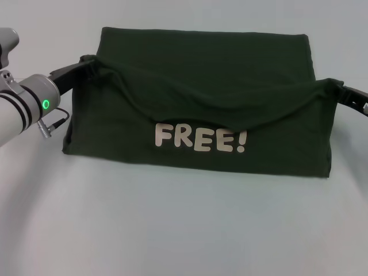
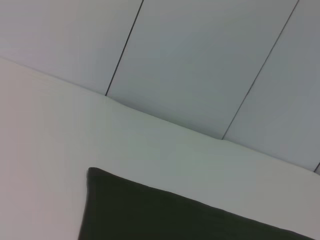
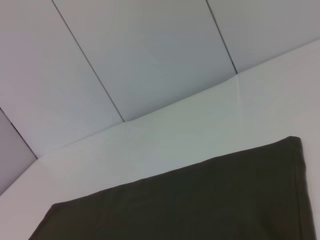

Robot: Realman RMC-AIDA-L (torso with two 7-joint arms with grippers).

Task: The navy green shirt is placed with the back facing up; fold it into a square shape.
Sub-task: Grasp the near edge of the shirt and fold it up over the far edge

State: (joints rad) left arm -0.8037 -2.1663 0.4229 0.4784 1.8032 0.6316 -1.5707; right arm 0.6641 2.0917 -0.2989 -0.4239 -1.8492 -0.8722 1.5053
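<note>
The navy green shirt lies across the white table. Its near part is lifted and turned over, so cream "FREE!" lettering faces me. My left gripper pinches the raised edge at the shirt's left side. My right gripper pinches the same edge at the right side, and the cloth sags between them. Both are shut on the fabric. In the left wrist view a flat corner of the shirt rests on the table. The right wrist view shows another flat stretch of the shirt.
Bare white table surrounds the shirt, with a wide stretch in front of it. Grey wall panels rise behind the table's far edge. My left arm's silver wrist with a green light sits at the left.
</note>
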